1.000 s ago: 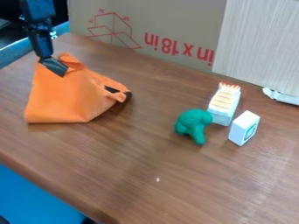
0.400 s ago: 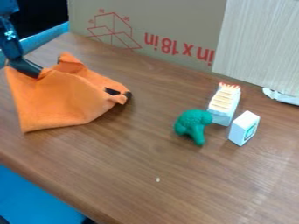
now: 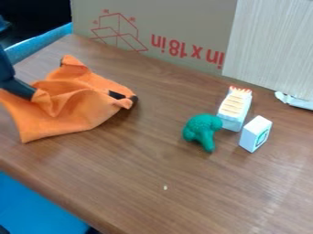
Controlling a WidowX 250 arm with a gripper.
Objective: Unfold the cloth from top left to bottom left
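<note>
Grasping a gathered fold of the one orange cloth, the one black tool slants down at the view's left edge. The cloth lies rumpled on the one desk, spreading out to the right of the tool, with two dark patches at its right corner. Well apart from the tool, farther right, are three small objects: one green figure, one white block with a ridged tan face and one white box.
</note>
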